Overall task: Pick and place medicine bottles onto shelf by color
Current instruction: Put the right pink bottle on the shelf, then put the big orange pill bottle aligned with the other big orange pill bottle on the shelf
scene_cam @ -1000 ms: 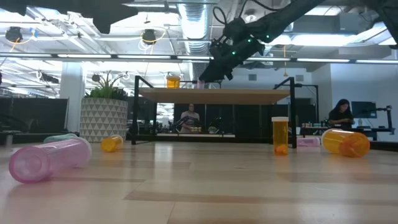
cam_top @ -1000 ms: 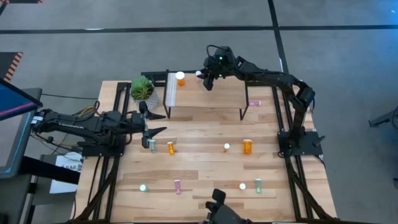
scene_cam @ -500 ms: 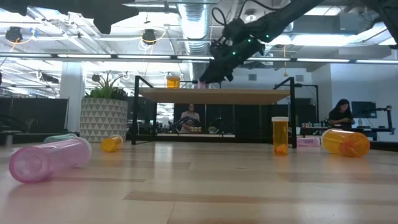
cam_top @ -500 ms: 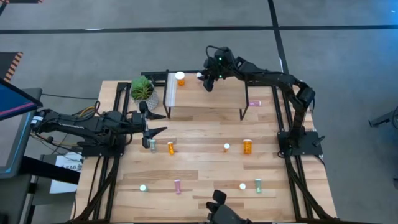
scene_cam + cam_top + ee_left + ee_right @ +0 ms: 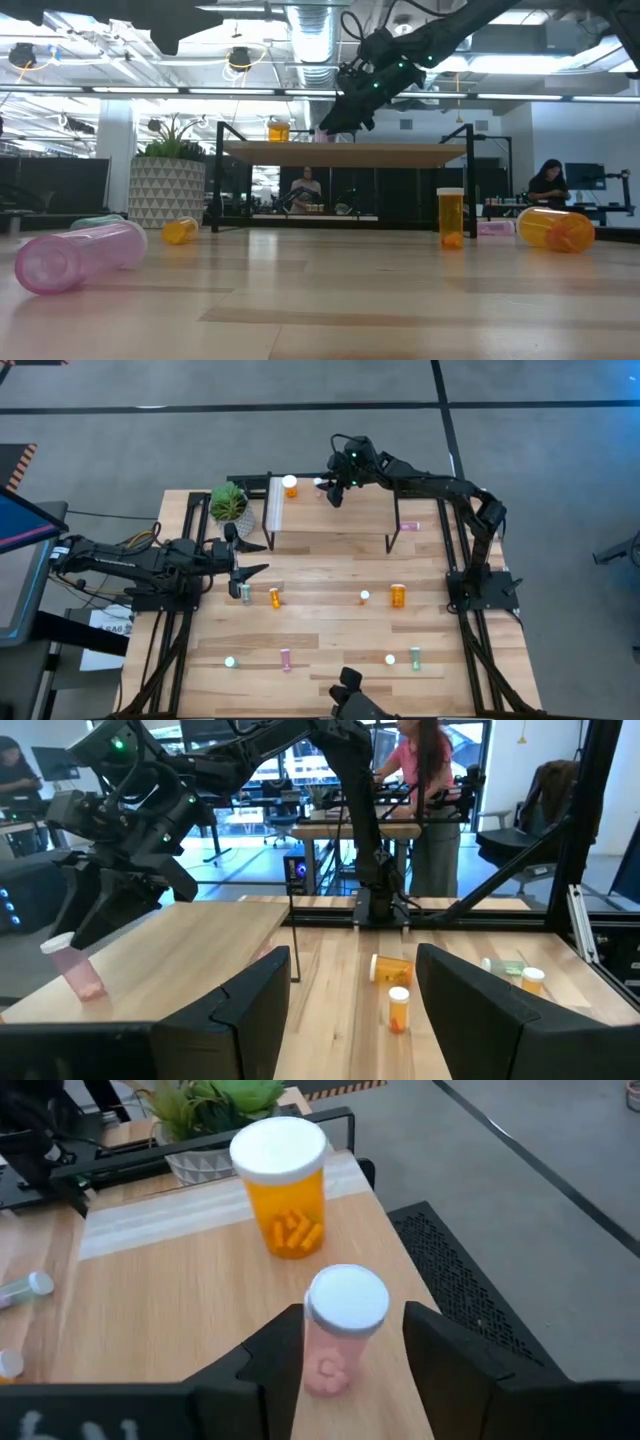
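The shelf [image 5: 330, 520] stands at the table's far side. On its left part an orange bottle [image 5: 282, 1190] and a small pink bottle [image 5: 340, 1330] stand upright on their bases, white caps up. My right gripper [image 5: 345, 1355] is open above the shelf, slanting down, one finger on either side of the pink bottle [image 5: 75, 968], with a gap showing on one side. My left gripper [image 5: 250, 555] waits open and level over the table's left side, nothing between its fingers [image 5: 250, 1010]. Several more bottles lie or stand on the table, among them an orange one [image 5: 398, 595].
A potted plant [image 5: 228, 502] stands at the shelf's left end. Loose bottles sit mid-table [image 5: 275, 597] and near the front edge [image 5: 286, 659], and a pink one [image 5: 408, 526] lies by the shelf's right leg. People show in the room beyond [image 5: 305, 190].
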Available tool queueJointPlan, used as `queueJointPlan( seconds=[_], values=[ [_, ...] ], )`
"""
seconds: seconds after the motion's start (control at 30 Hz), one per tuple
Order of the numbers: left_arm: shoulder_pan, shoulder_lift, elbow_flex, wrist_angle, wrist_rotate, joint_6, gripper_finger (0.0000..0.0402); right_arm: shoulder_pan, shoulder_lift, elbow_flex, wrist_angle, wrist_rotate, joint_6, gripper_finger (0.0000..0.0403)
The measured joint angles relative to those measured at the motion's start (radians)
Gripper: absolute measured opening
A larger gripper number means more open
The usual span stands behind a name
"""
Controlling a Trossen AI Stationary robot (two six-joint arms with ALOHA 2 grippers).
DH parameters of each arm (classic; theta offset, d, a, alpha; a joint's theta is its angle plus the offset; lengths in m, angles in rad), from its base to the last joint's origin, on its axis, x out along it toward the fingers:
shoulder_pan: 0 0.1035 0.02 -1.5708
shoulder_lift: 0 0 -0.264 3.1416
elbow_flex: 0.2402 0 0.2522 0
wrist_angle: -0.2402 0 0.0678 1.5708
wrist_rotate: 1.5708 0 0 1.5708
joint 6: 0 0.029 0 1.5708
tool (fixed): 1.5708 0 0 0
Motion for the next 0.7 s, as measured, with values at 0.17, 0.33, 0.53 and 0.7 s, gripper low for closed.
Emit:
queueJointPlan(
  seconds=[0.17,0.33,0.53,0.7],
  values=[
    [0.0,0.0,0.0,0.0,0.0,0.0,0.0206,0.0,-0.001,0.0,-0.006,0.0,0.012,0.0219],
    [0.0,0.0,0.0,0.0,0.0,0.0,0.0206,-0.002,-0.019,0.0,-0.043,0.001,0.011,0.0228],
    [0.0,0.0,0.0,0.0,0.0,0.0,0.0206,0.0,-0.09,-0.002,-0.18,0.023,-0.004,0.0228],
    [0.0,0.0,0.0,0.0,0.0,-0.001,0.0206,0.009,-0.21,-0.001,-0.37,0.024,-0.003,0.0228]
  ],
)
